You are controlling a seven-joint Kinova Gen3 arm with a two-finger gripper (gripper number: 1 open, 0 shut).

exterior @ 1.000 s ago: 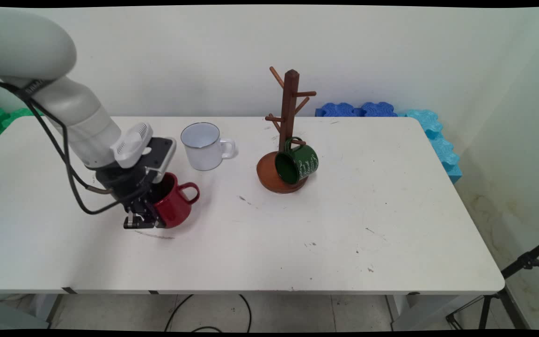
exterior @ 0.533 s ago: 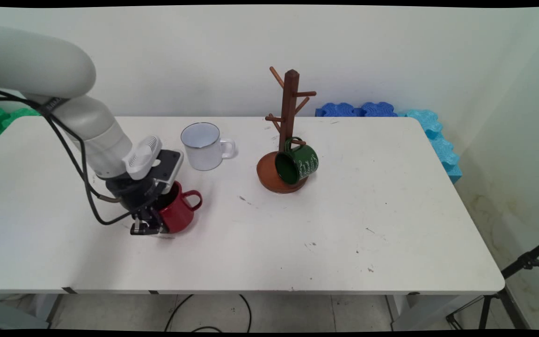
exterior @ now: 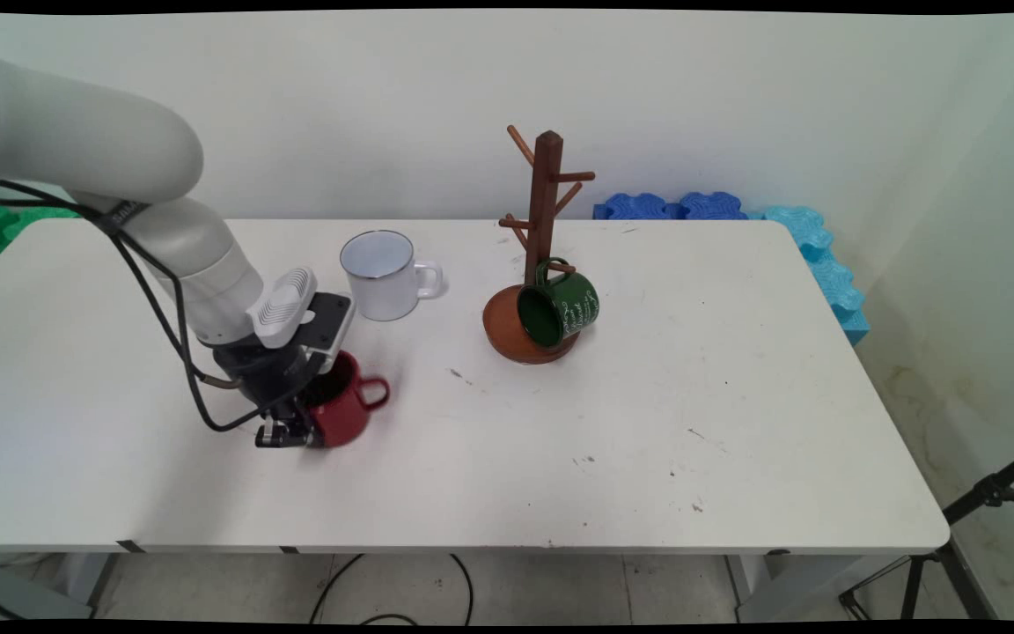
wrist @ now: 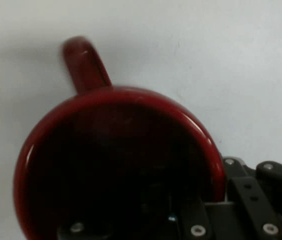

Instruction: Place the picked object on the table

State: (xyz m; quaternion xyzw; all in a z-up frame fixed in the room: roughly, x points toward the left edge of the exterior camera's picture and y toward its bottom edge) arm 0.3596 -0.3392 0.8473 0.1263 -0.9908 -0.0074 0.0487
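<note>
Red mug [exterior: 341, 410] sits in our gripper [exterior: 289, 431], its near wall between the jaws: one finger reaches down inside the dark cup, the other runs outside the wall, clamped on the rim. Its handle [wrist: 84, 64] points away from the jaws. Beyond them stands a white mug [exterior: 381, 275], and farther off a green mug [exterior: 560, 310] on a wooden rack [exterior: 542, 211].

the gripper [exterior: 290, 433] hides the red mug's [exterior: 344, 409] left wall; fingertips unseen.
</note>
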